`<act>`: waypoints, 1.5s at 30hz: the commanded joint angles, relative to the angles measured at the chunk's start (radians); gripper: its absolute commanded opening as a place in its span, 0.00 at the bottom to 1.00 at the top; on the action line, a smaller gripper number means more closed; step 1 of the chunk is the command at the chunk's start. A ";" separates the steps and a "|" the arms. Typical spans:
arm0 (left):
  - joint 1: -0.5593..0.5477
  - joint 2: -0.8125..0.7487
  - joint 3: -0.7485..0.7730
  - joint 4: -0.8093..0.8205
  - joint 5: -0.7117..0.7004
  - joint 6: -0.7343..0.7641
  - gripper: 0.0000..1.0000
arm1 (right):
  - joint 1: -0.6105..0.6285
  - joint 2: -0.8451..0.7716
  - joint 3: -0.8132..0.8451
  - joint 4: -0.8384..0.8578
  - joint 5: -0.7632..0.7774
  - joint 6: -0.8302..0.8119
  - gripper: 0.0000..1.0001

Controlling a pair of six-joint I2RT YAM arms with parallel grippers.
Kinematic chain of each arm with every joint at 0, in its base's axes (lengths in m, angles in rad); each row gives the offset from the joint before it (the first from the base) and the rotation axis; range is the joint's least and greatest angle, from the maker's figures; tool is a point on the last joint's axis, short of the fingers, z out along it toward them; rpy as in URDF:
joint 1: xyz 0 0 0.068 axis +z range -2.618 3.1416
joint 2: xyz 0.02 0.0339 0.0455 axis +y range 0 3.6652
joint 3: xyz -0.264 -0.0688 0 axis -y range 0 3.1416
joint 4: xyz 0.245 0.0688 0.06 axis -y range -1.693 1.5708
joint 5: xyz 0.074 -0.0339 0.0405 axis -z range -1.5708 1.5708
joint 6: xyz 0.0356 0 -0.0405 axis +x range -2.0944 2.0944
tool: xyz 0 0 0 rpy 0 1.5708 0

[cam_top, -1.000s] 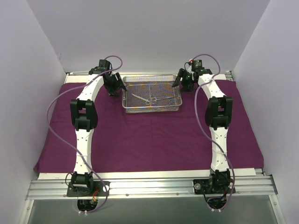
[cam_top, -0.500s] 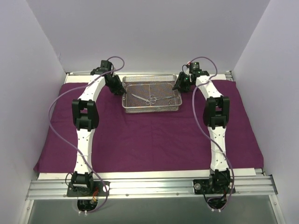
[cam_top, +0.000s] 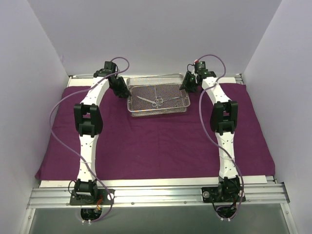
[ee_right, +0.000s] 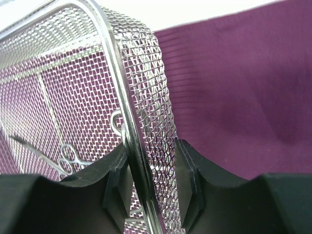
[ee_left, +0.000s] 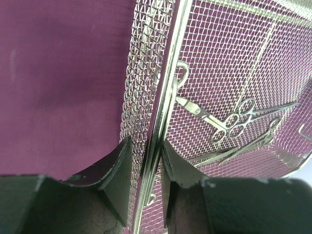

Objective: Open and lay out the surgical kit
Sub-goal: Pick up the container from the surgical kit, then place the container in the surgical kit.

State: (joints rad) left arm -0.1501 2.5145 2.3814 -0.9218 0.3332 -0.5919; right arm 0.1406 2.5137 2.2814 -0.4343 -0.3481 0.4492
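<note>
Showing what overhead blurs, wrist views catch both jaws pinching end walls of the wire-mesh tray (ee_left: 139, 87).

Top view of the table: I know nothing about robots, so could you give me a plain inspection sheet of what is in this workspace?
Surface: purple cloth spread flat across the table.
Job's things: wire-mesh tray at the far middle; scissor-like instruments lying inside it.
Clutter: nothing seen.
Grippers: left gripper clamped on the tray's left end wall; right gripper clamped on its right end wall.
Cables: purple cables loop loosely beside each arm, clear of the tray.
Surroundings: white walls on three sides; metal rail at the near edge carrying the arm bases.
</note>
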 commanded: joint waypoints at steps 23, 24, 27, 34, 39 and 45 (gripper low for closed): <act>-0.069 -1.122 -1.185 0.045 -0.088 0.077 0.02 | 0.342 -0.171 0.084 0.060 -0.043 -0.076 0.00; -0.069 -1.132 -1.195 0.034 -0.101 0.063 0.02 | 0.352 -0.161 0.093 0.063 -0.046 -0.067 0.00; -0.069 -1.143 -1.229 0.005 -0.115 0.037 0.02 | 0.386 -0.115 0.136 0.071 -0.051 -0.050 0.00; -0.068 -1.168 -1.327 -0.015 -0.102 -0.002 0.05 | 0.421 -0.069 0.158 0.078 -0.038 -0.020 0.00; -0.057 -1.180 -1.370 -0.031 -0.095 -0.019 0.10 | 0.430 -0.050 0.156 0.080 -0.049 -0.001 0.00; -0.036 -1.229 -1.419 -0.043 -0.071 -0.029 0.10 | 0.459 -0.039 0.148 0.071 -0.046 0.005 0.00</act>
State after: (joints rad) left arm -0.1619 1.3525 0.9737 -0.9577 0.0658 -0.6773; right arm 0.5377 2.5248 2.3592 -0.4965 -0.3332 0.2733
